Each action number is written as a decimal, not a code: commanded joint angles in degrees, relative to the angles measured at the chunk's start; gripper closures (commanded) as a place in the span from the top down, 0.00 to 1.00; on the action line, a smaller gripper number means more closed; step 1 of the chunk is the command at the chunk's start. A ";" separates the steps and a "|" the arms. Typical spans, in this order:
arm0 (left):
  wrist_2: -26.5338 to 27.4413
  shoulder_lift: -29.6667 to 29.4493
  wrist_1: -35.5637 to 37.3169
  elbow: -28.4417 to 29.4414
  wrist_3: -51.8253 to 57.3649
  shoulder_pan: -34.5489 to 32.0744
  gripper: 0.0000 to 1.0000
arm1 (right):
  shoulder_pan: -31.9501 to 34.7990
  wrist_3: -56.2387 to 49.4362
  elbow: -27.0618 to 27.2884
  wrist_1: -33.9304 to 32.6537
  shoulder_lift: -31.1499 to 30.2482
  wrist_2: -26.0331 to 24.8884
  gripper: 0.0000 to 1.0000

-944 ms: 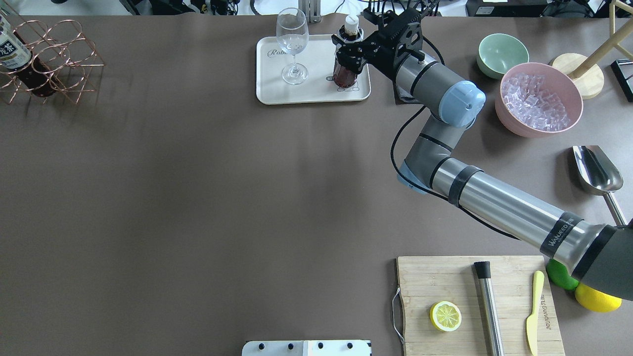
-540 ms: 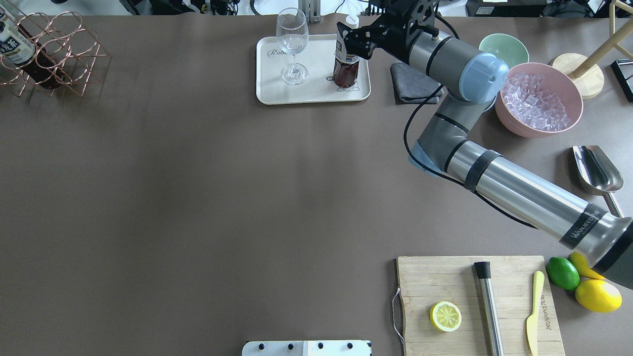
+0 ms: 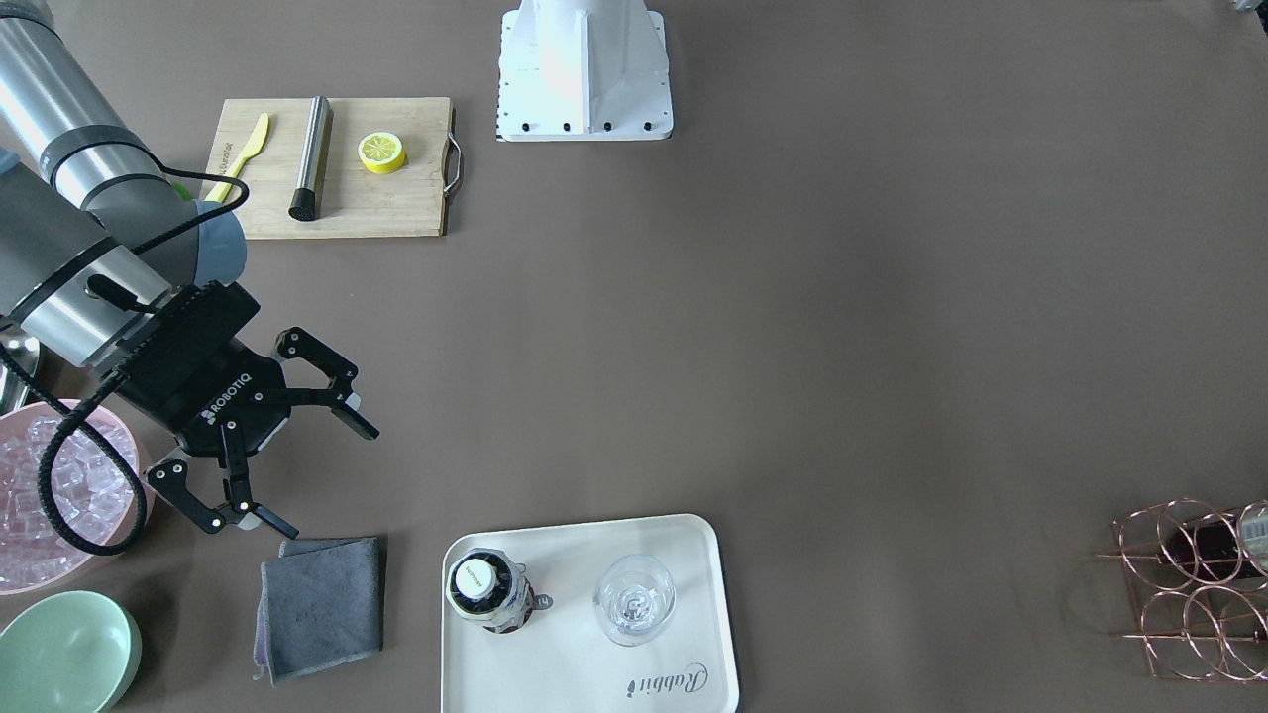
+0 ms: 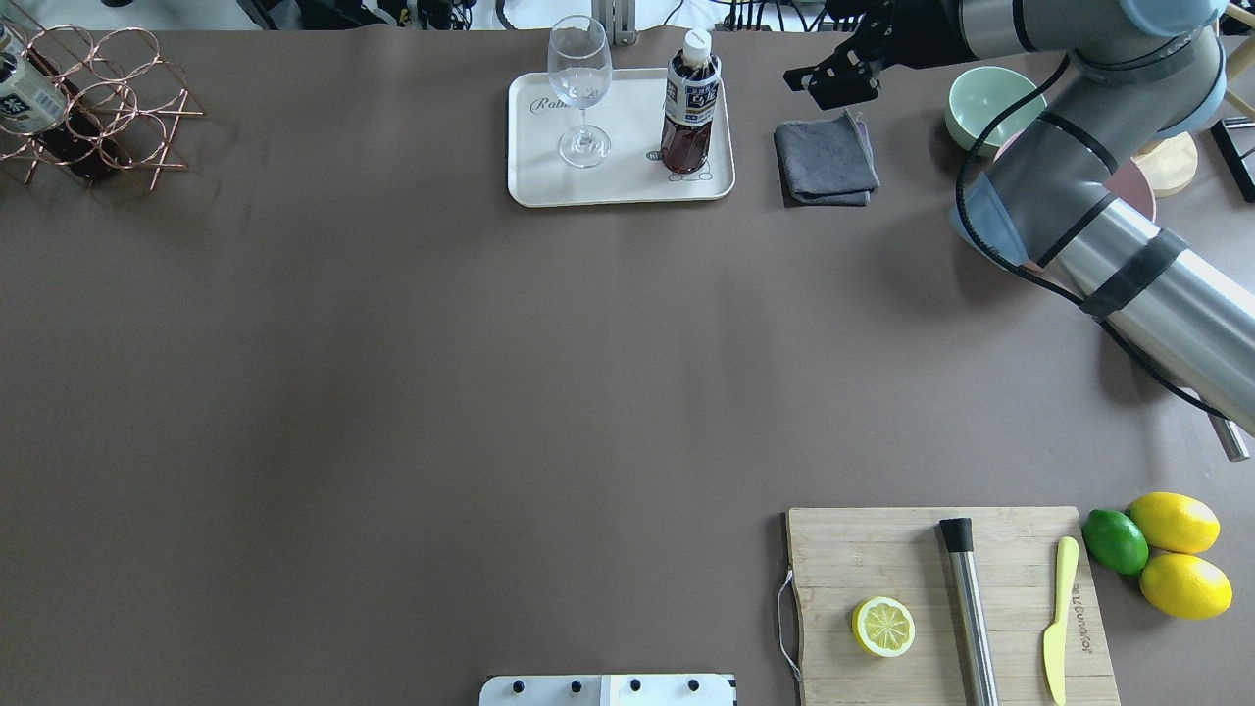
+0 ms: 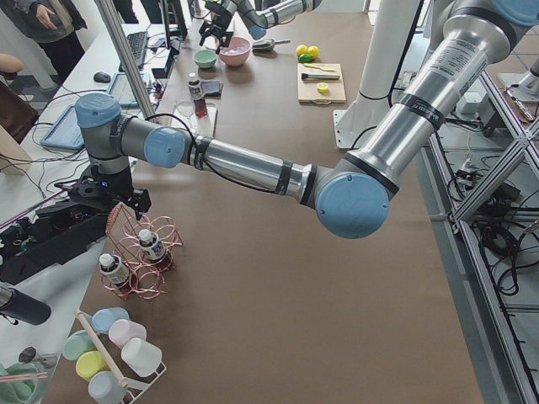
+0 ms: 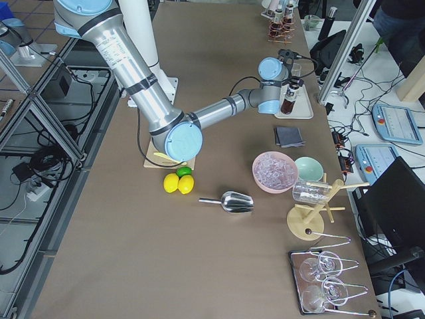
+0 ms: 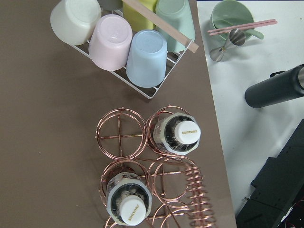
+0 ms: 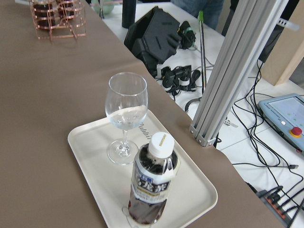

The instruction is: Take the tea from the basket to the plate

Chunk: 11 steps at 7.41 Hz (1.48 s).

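on the plate [image 4: 627, 188]: tea [image 4: 689, 110] is being borne upright, just beside the glass [image 4: 580, 90]. right gripper [image 3: 324, 479]: fingers are being held wide apart, clear of the tea, near the grey cloth [image 3: 322, 604]. left gripper [image 5: 130, 200], by the basket [image 7: 120, 141]: fingers are being held wide apart too.

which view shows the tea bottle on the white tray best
Right wrist-mounted: the small clear plastic bottle of dark reddish-brown tea is close, cap and label visible, upright on the cream-white rectangular tray. Overhead shows it smaller, front-facing mostly its cap, side views tiny.
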 commanded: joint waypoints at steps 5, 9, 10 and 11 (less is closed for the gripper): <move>-6.25 37.56 13.56 -40.47 54.71 -1.78 0.98 | 14.33 -6.73 23.88 -46.67 -25.00 24.18 1.00; -6.25 48.02 0.28 -35.56 84.00 -1.87 0.98 | 26.38 -7.01 31.04 -51.65 -47.60 23.95 1.00; -6.68 49.80 -4.68 -33.98 84.03 -1.95 0.98 | 27.88 -7.01 29.74 -51.83 -50.78 23.86 1.00; -6.68 49.99 -4.73 -32.83 83.94 -2.04 0.98 | 29.54 -7.01 27.55 -51.91 -51.59 22.11 1.00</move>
